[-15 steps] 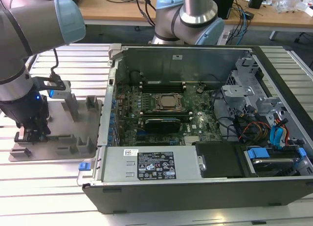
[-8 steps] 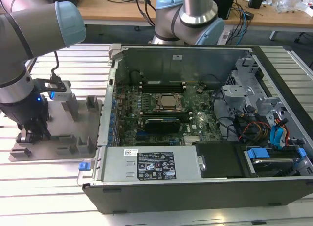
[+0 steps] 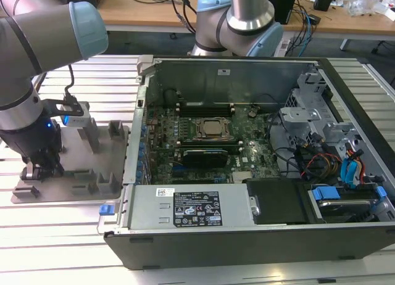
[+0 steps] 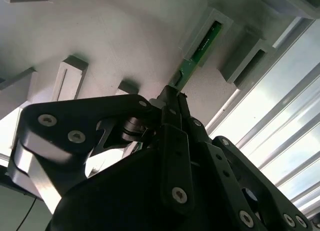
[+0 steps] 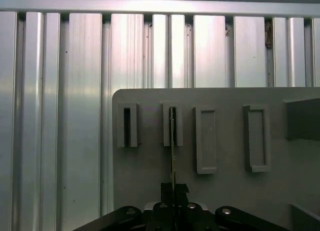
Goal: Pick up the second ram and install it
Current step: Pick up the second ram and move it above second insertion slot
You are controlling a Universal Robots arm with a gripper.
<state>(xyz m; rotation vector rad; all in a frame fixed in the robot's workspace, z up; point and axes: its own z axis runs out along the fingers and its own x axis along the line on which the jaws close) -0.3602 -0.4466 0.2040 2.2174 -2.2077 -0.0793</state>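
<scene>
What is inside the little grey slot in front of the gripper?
The second ram, a thin green stick, sits in the slot block. Its near end is pinched by the gripper. Its far end is hidden inside the block.

We see the thin green ram stick (image 4: 196,53) on edge, one end slotted in the grey tray (image 4: 125,36), the other end gripped.

The exterior view looks down at a slant, wide, over the desk (image 3: 62,242), with the grey tray (image 3: 65,189) at the exterior view's left. Both wrist views hang close above that tray, the first straight down, the second slanting along the fingers (image 4: 172,113). Both share the second ram (image 4: 202,46) (image 5: 173,141).
</scene>
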